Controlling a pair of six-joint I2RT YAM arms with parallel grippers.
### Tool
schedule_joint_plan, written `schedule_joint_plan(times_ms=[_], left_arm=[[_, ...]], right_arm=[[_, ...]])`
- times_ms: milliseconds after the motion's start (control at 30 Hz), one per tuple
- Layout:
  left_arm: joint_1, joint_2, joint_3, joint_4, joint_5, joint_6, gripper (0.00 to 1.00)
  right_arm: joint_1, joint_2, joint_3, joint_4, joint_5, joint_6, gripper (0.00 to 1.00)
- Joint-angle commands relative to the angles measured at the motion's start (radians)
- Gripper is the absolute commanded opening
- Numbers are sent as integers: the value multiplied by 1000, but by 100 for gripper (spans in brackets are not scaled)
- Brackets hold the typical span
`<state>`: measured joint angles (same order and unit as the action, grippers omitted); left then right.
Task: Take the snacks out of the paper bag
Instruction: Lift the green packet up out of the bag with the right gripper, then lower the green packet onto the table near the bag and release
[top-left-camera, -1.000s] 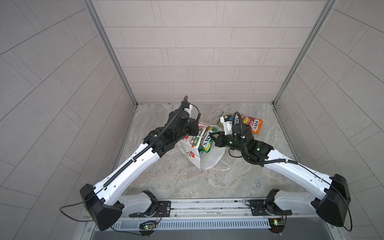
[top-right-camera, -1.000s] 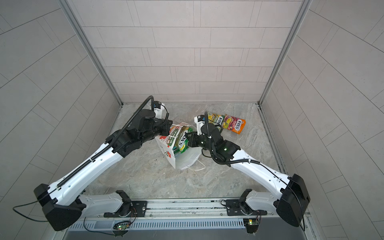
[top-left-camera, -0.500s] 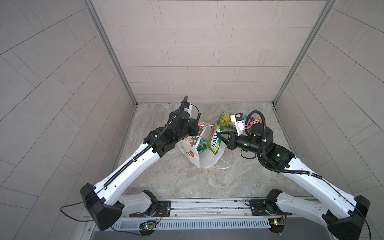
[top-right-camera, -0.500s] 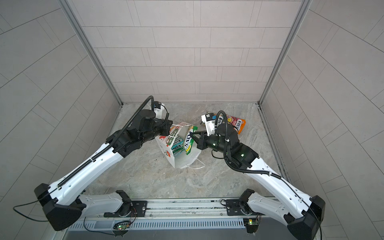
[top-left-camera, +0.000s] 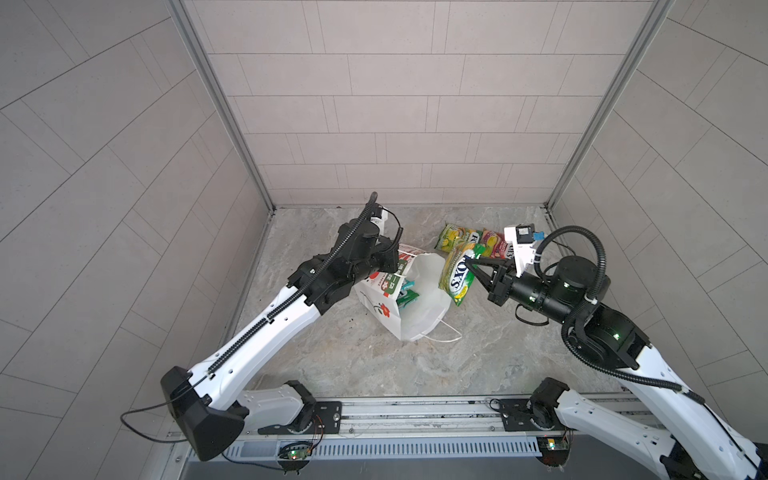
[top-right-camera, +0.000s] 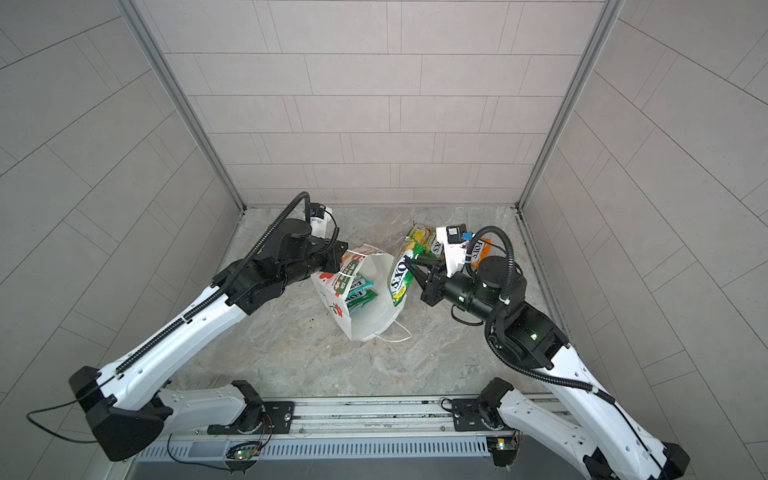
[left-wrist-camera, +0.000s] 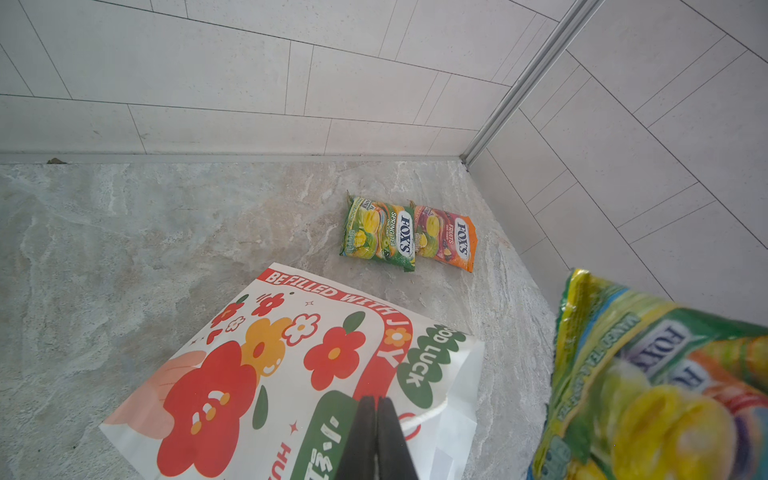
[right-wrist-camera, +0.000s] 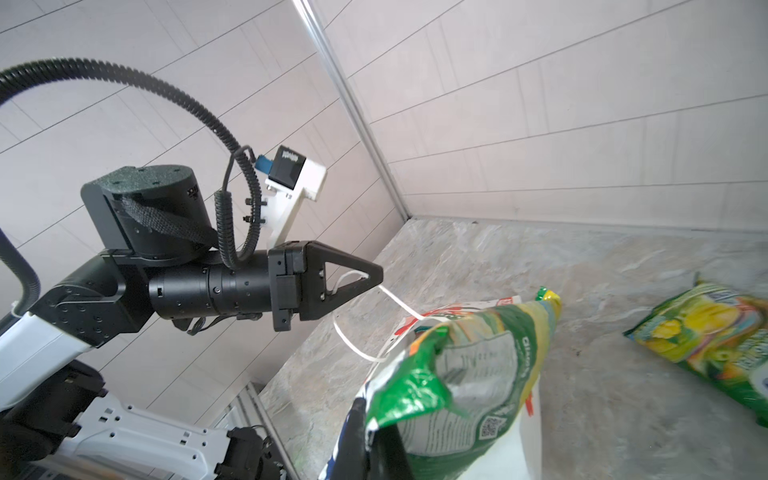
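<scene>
Green packet (top-left-camera: 455, 279) (aloft), clamped — right gripper (top-left-camera: 467, 260)

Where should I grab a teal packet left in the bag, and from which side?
Pinch a teal packet's exposed end, reaching through the bag's open mouth from the right arm's side. Both lean against the printed side wall, ends toward the opening, and the left gripper holds the handle cord on that side. The right gripper must probably set down its green packet first.
</scene>
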<state>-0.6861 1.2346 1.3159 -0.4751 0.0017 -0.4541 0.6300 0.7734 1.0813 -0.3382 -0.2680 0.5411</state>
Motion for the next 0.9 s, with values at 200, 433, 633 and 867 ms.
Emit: schedule_joint_plan(times_ms=[200,433,633,867], left_arm=[[0,5,0,21,5,15,0],[0,-2,-2,21,10,18,0],[0,-1,-2,24,18,17,0],[-1,-10,-4,23,21,19,0]], right_arm=[[-103,18,17,-209,305,-78,0],[-216,93,-45,-234,290,-110,0],[-272,228,-105,-113,160,-103,0],[-274,440,-99,91,-30,-64,0]])
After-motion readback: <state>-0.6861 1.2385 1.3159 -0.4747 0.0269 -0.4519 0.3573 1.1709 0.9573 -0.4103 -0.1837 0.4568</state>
